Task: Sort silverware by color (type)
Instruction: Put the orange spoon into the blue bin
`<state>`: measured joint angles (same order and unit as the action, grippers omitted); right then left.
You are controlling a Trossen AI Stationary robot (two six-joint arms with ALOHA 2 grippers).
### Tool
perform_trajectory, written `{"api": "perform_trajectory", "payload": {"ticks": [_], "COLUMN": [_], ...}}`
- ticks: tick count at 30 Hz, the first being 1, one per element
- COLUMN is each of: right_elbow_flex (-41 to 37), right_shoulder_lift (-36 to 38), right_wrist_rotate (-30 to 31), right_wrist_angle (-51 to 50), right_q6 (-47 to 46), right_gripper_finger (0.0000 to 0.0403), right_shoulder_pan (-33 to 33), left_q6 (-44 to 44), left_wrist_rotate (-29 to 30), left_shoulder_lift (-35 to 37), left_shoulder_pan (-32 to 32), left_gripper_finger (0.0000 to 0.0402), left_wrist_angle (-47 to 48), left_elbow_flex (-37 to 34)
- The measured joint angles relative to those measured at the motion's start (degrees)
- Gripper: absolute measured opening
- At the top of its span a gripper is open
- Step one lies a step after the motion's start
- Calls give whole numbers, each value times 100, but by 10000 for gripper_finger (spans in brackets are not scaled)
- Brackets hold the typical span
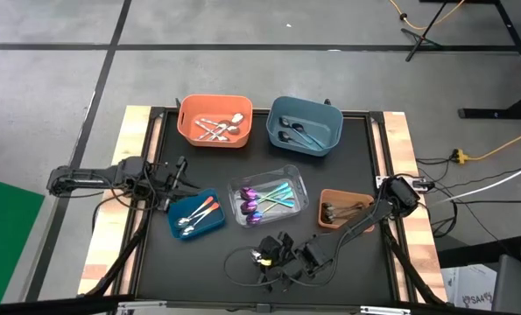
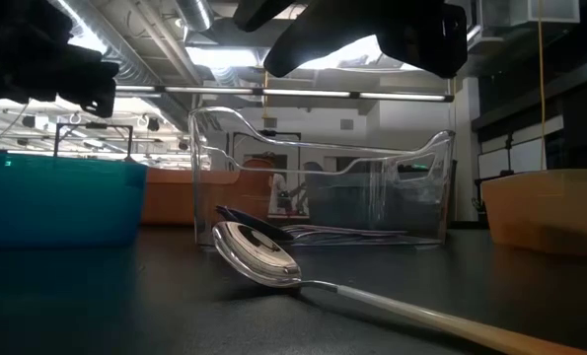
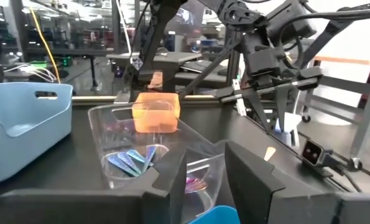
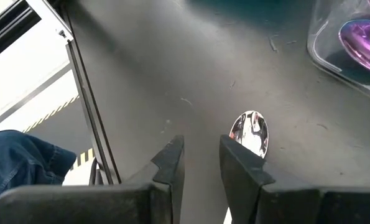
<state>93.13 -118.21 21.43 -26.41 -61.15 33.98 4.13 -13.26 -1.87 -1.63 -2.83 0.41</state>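
Note:
A silver spoon with a pale handle lies on the black table near its near edge, its bowl (image 2: 256, 254) raised and its handle running toward the camera. My right gripper (image 4: 202, 155) hangs open above it, and the spoon's bowl (image 4: 250, 132) shows just past one finger rather than between the two. In the high view this gripper (image 1: 273, 254) is in front of the clear bin (image 1: 267, 197), which holds iridescent pieces. My left gripper (image 3: 203, 180) is open and waits over the small blue bin (image 1: 196, 214), where orange-handled pieces lie.
At the far side, the orange bin (image 1: 214, 120) holds plain silver pieces and the blue bin (image 1: 304, 124) holds dark ones. The brown bin (image 1: 343, 210) sits at the right, under the right arm. Cables lie near the right edge. Bare table shows in the middle.

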Motion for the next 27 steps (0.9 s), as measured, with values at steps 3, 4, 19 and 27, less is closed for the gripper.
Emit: {"api": "perform_trajectory", "payload": {"ticks": [3,4,19,27], "right_elbow_flex": [2,2,2,2], "right_shoulder_lift": [0,0,7,7], "right_wrist_rotate": [0,-2,263,509], "right_wrist_angle": [27,64,57,-499], "right_q6": [-6,-13,-60,-209], "right_gripper_finger": [90,90,90,90], "right_shoulder_pan": [0,0,203,247], "left_q6": [-14,-14,-19,-16], "left_wrist_rotate": [22,23,50,57], "left_shoulder_lift": [0,0,0,0], "left_shoulder_pan": [-2,-2,-2,-2], "left_gripper_finger": [103,103,103,103], "left_wrist_angle": [4,4,11,14], "left_elbow_flex": [2,2,2,2]}}
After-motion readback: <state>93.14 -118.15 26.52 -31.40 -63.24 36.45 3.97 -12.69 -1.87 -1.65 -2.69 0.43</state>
